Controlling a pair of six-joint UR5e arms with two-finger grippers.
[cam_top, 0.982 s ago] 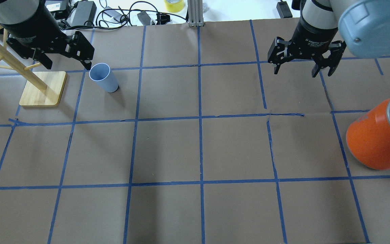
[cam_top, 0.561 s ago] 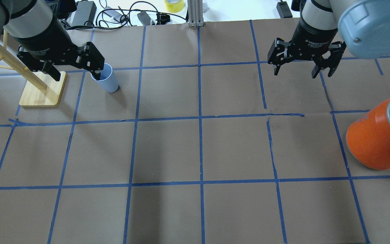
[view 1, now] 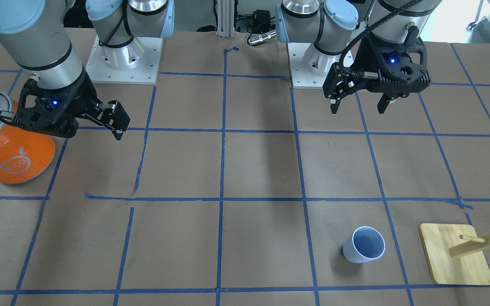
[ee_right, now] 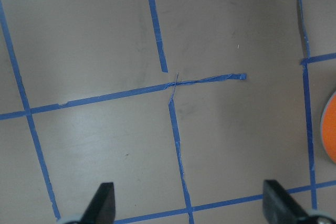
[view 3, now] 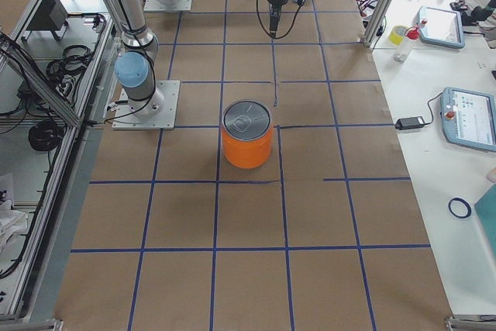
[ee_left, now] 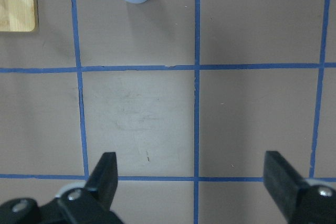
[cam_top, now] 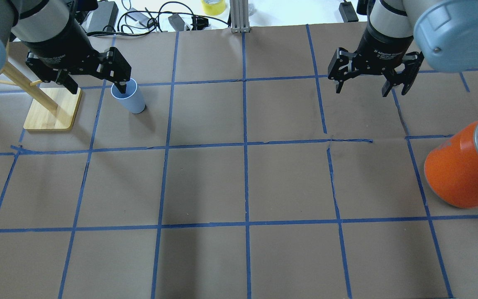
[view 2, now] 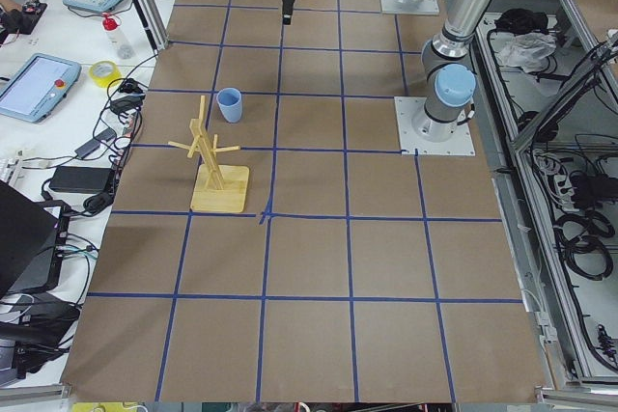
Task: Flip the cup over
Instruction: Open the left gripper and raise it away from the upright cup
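One cup (view 1: 364,246) is on the table (cam_top: 243,187), standing upright with its mouth up, just beside the base of the one wooden rack (view 1: 453,255). One orange can (cam_top: 459,174) stands well apart from it, at the other end of the table.

The left gripper (view 1: 357,106) is held above the table with its fingers (ee_left: 105,171) spread wide and nothing between them. In the wrist view the cup is seen ahead of the fingers, not between them, and no contact is seen in the front view. The right gripper (cam_top: 362,89) is likewise spread and empty, near the can but apart from it.

The cup is judged to be light, stiff and thin-walled, with a smooth plastic skin that could slip or be knocked over by a glancing touch. Because it tapers toward the base, a grip low on the wall may be squeezed off. A hold is better taken near the rim, one finger inside and one outside, or across the upper wall, with modest pressure.
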